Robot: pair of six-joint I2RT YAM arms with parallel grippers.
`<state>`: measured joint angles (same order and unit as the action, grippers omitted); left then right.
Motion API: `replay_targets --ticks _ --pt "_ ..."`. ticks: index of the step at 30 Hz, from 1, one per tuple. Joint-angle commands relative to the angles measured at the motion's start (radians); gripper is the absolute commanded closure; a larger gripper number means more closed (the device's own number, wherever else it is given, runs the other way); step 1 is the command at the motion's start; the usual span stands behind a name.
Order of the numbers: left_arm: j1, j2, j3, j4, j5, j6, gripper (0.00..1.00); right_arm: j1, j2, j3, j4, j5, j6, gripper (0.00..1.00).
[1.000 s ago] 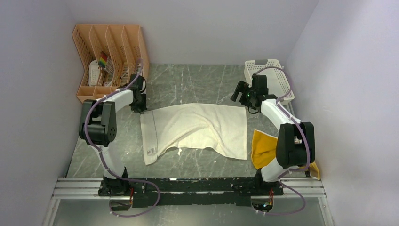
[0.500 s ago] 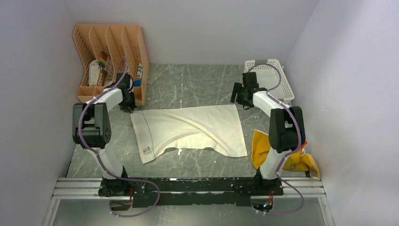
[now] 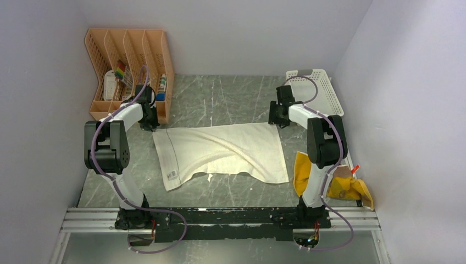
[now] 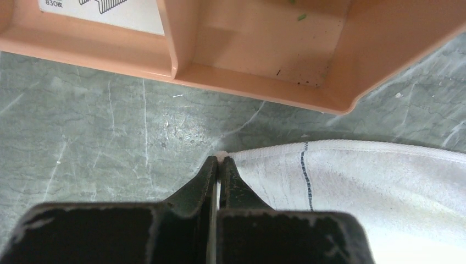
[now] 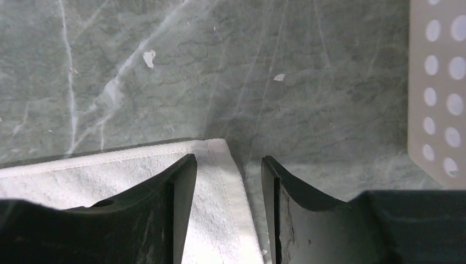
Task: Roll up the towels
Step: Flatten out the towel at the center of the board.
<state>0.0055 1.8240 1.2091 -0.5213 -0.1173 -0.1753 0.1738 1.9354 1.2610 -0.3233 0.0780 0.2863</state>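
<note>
Grey marbled tabletop (image 3: 220, 93) between pale walls. Spread flat across the middle, cream-white towel (image 3: 220, 151), small label (image 3: 175, 176) near its front left corner. Pinching the far left corner, left gripper (image 4: 218, 162), jaws pressed together on the hem, just in front of the orange organiser (image 3: 129, 60). Straddling the far right corner, right gripper (image 5: 228, 160), jaws apart, one finger over cloth, the other over bare stone, nothing grasped; white basket (image 3: 319, 91) just beside. Bunched near the right arm's base, mustard-yellow towel (image 3: 308, 173).
</note>
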Motion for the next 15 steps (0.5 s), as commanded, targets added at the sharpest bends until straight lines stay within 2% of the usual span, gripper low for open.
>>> replay_targets --ticks 1,6,7,12,15 --pt "0.002 -0.035 -0.006 0.002 0.021 0.013 0.93 0.02 0.04 0.036 -0.02 0.024 -0.029 0.53" --pt "0.003 -0.035 -0.003 -0.001 0.021 0.011 0.93 0.036 0.065 0.039 -0.029 0.069 -0.05 0.56" --pt "0.002 -0.033 0.0 -0.003 0.022 0.011 0.93 0.038 0.072 0.039 -0.033 0.079 -0.054 0.61" --pt "0.003 -0.033 0.013 -0.011 0.023 0.007 0.93 0.039 0.075 0.018 -0.043 0.113 -0.049 0.98" --pt "0.002 -0.036 0.019 -0.013 0.026 -0.001 0.93 0.038 0.061 -0.001 -0.038 0.14 -0.041 1.0"
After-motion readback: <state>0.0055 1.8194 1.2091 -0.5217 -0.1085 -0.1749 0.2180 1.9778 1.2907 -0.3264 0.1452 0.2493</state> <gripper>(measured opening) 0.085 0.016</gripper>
